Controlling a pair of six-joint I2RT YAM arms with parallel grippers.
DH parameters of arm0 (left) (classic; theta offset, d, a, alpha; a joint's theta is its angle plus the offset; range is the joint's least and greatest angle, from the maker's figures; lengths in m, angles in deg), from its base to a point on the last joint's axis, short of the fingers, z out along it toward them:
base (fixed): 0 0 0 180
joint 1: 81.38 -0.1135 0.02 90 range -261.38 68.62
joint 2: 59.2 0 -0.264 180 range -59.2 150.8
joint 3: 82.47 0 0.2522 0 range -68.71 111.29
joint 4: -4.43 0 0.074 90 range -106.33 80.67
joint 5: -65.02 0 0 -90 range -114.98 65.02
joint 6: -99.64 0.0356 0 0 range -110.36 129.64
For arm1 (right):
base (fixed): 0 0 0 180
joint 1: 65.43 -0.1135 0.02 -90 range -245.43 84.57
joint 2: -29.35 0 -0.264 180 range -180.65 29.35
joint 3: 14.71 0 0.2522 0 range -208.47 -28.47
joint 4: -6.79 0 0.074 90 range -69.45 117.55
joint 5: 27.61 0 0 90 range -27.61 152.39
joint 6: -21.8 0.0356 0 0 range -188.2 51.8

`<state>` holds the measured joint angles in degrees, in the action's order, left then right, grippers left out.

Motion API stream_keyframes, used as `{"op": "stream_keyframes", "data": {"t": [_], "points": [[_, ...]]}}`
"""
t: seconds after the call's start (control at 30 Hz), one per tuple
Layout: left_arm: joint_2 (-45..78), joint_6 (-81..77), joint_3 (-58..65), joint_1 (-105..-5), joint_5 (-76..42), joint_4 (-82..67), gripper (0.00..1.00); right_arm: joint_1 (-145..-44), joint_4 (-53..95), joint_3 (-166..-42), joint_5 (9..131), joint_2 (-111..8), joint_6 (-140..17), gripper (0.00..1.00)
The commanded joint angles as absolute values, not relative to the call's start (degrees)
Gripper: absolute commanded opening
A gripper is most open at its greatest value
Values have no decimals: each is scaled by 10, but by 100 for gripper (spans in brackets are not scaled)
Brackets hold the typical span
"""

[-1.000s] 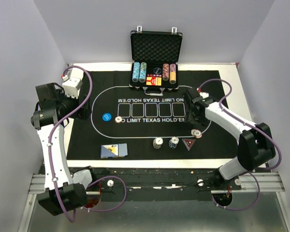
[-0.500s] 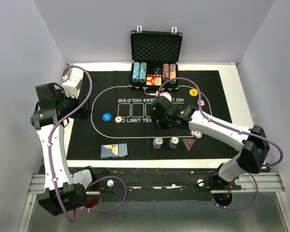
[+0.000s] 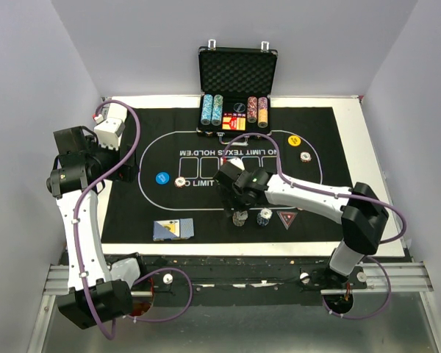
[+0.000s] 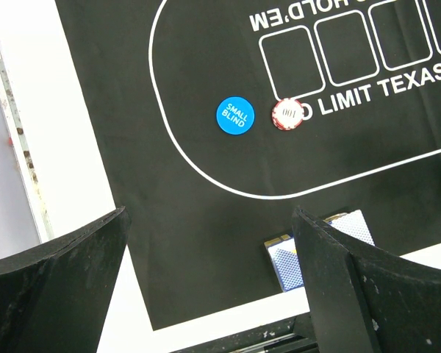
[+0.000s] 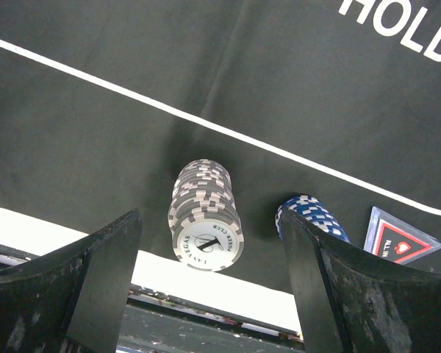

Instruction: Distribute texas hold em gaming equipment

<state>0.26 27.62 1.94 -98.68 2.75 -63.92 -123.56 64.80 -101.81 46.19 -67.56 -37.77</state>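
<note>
Black mat on the surface holds the grey chip stack near its front edge, so we centre our open right fingers around it, clear of the blue stack, left fingers open too.

Card deck partly behind left pincer, corner of red triangular marker behind right pincer

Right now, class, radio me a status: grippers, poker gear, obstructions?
Left gripper open, empty. Right gripper open, empty, lined up on the grey chip stack. Blue stack stands close beside it, apart.
</note>
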Motion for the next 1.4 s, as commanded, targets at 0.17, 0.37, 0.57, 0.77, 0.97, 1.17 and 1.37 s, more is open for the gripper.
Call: {"op": "stream_keyframes", "data": {"t": [0.17,0.37,0.57,0.77,0.97,1.17,1.37], "points": [[-10,274,30,-990,38,-648,99,-1244,653,-1003,479,-698,-355,77],[-11,274,33,-990,37,-650,99,-1245,649,-993,475,-705,-344,67],[-15,278,32,-990,31,-649,99,-1245,647,-993,474,-702,-334,56],[-20,279,29,-990,30,-649,99,-1245,653,-1003,475,-698,-333,49],[-19,279,27,-990,31,-648,99,-1245,670,-1035,480,-685,-334,46],[-17,277,26,-990,33,-644,99,-1245,678,-1082,486,-688,-347,43],[-2,273,25,-990,34,-638,99,-1245,672,-1187,485,-776,-387,43]]}}
